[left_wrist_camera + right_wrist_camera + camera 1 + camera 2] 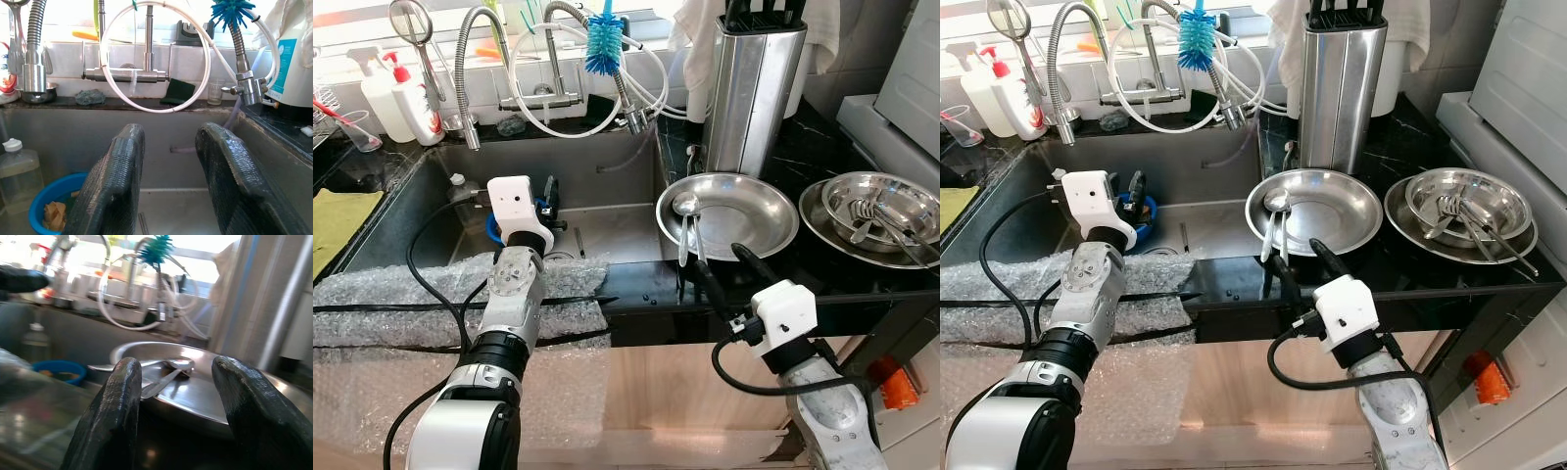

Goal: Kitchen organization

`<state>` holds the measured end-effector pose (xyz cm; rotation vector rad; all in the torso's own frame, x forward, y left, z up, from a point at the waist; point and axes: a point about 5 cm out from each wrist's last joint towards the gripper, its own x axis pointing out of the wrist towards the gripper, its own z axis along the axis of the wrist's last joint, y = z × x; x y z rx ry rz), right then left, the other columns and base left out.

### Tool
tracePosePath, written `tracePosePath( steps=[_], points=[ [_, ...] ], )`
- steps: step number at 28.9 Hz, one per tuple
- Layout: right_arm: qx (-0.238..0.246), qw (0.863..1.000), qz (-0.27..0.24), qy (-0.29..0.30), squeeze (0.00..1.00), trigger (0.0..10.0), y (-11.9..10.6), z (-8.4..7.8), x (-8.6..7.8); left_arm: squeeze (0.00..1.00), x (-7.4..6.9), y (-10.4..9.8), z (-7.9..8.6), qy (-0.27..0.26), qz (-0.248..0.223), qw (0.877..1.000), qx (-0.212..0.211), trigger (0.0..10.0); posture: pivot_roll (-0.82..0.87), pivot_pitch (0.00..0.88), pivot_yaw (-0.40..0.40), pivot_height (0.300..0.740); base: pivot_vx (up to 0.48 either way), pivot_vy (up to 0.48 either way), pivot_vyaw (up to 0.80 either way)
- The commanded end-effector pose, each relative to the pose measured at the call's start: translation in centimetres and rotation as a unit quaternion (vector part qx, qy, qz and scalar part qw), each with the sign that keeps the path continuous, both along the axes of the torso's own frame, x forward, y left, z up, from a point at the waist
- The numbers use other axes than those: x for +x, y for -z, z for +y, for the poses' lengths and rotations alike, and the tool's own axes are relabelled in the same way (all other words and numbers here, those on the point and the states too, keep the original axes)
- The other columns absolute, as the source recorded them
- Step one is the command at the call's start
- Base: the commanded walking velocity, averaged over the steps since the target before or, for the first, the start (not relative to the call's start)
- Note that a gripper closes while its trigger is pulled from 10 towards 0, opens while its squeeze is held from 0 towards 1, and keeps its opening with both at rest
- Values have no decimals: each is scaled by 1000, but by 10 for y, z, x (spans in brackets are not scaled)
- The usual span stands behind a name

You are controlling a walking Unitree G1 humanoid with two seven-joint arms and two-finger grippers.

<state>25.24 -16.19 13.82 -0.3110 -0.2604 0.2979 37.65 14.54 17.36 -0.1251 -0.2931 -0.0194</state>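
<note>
Left eye view: right gripper (724, 262) fingers spread wide at steel plate (759, 217) centre-frame; spoon (686, 225) handle points toward bottom edge; left gripper (168, 181) spread over sink (607, 230).

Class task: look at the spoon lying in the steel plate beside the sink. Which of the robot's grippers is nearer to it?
Right. The right gripper sits open at the counter edge just in front of the spoon. The left gripper is open over the sink, off to the spoon's left.
</note>
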Motion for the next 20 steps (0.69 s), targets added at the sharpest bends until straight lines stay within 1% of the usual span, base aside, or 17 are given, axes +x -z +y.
tracePosePath(
  steps=[1, 2, 6, 10, 13, 14, 16, 20],
  points=[
    [1, 1000, -7, 24, 0, 10000, -3, -6, 4, 0, 0, -4, 2, -5, -5, 1000, 6, 10000, -65, 40, 109, 740, 0, 0, 0],
    [2, 999, -18, 34, 0, 10000, -6, -9, 5, 0, 1, -4, 2, -6, -5, 1000, 6, 10000, -64, 40, 109, 740, 0, 0, 0],
    [1, 997, -45, 55, 0, 10000, -16, -13, 6, 0, 1, -6, 4, -7, -7, 1000, 5, 10000, -65, 39, 111, 740, 0, 0, 0],
    [1, 995, -64, 80, 0, 10000, -23, -17, 8, 0, 1, -6, 3, -6, -8, 1000, 4, 10000, -65, 38, 111, 740, 0, 0, 0],
    [4, 994, -70, 85, 0, 10000, -24, -18, 8, 0, 1, -6, 2, -4, -9, 1000, 3, 10000, -66, 39, 112, 740, 0, 0, 0],
    [14, 995, -77, 69, 0, 10000, -28, -12, 7, 0, 1, -6, 2, -4, -9, 1000, 3, 10000, -66, 39, 111, 740, 0, 0, 0],
    [30, 996, -83, 12, 0, 10000, -36, 6, 4, 0, 1, -6, 3, -6, -9, 1000, 3, 10000, -66, 39, 111, 740, 0, 0, 0],
    [28, 996, -66, -53, 0, 10000, -37, 25, 1, 0, 1, -6, 3, -7, -8, 1000, 3, 10000, -66, 40, 112, 740, 0, 0, 0]
  ],
)
